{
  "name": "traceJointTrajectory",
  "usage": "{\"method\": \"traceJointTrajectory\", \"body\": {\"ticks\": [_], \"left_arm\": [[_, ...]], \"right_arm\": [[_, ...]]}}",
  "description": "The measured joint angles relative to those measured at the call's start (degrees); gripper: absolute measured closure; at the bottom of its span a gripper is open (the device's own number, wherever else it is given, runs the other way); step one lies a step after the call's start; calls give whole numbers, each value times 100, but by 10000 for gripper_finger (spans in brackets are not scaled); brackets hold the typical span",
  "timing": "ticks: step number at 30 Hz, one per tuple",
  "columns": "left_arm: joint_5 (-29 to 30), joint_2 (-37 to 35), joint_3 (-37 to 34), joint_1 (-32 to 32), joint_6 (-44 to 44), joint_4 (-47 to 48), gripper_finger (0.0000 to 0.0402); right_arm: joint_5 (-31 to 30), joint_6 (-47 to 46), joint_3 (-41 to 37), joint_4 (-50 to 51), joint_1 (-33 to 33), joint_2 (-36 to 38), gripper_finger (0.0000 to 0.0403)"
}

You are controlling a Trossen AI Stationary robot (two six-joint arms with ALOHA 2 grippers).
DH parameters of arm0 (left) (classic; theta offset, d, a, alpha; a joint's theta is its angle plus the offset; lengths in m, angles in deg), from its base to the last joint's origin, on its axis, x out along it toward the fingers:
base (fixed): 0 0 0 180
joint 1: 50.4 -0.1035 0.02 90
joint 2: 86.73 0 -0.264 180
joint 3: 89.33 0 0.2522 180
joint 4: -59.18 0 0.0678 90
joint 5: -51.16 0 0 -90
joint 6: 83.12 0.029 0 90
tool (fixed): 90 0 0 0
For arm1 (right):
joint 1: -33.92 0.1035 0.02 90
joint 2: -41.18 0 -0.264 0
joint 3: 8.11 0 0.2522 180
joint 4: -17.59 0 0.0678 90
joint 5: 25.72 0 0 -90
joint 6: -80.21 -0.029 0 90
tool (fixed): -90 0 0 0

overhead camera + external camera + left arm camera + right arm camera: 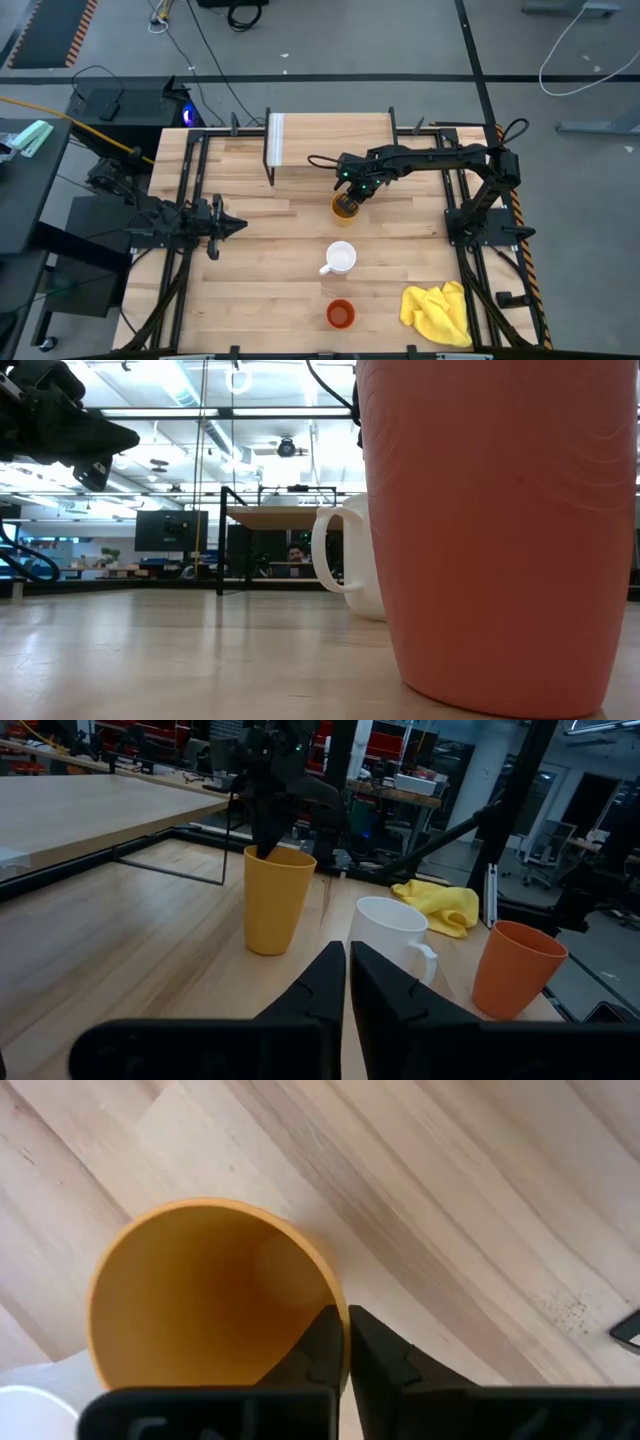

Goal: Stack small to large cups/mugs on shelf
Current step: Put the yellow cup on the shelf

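A yellow-orange tumbler (345, 208) stands upright on the tabletop just in front of the shelf (330, 135), a low light-wood board with a whitish strip (276, 140) at its left end. My right gripper (347, 196) is above the tumbler and shut on it; the tumbler also shows in the left wrist view (275, 900). A white mug (340, 259) and a red-orange cup (340, 314) stand nearer the table's near edge. My left gripper (228, 225) is shut and empty at the table's left side. My right gripper holds the tumbler by its rim (337, 1298), one finger inside (320, 1345) and one outside (380, 1355). The fingers come from above, pointing down. The tumbler stands upright with its base (266, 950) on the tabletop.
A crumpled yellow cloth (438, 312) lies at the near right corner. Black frame rails (190, 200) run along the table's left and right sides. In the low view the red-orange cup (500, 530) fills the foreground, with the mug (350, 560) behind it.
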Motion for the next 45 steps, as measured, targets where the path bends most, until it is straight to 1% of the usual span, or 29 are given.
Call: {"method": "traceJointTrajectory", "body": {"ticks": [2, 7, 9, 14, 20, 26, 30, 33, 35, 39, 45], "left_arm": [[0, 1, 0, -1, -1, 1, 372], [1, 0, 0, -1, -1, 1, 380], [1, 2, 0, -2, 1, 0, 382], [-1, 1, 0, -1, 3, 2, 382], [1, 2, 0, 0, 18, 0, 385], [1, 0, 0, 0, 38, 0, 389], [1, 0, 0, 0, 43, 0, 383], [1, 0, 0, -1, 44, 0, 380], [1, 0, 0, 0, 45, -1, 380], [1, 2, 0, -2, 43, -2, 386], [0, 2, 0, 0, -98, 1, 386]], "right_arm": [[-1, 21, 0, 0, 0, 0, 382], [-2, 201, 171, 83, 7, 0, 395], [-3, 244, 314, 150, 34, 0, 393], [-3, 393, 884, 738, 76, 0, 397], [-270, 413, 2117, 1846, 92, 0, 398], [-754, 417, 3704, 2884, -117, 1, 398], [-883, 413, 4470, 3379, -498, 11, 398], [-889, 436, 4723, 3703, -868, 11, 398], [-881, 499, 4768, 3705, -1131, 11, 398], [-552, 784, 4769, 3706, -1704, -14, 398], [-485, 1094, 4758, 3705, -2573, -166, 398]]}}
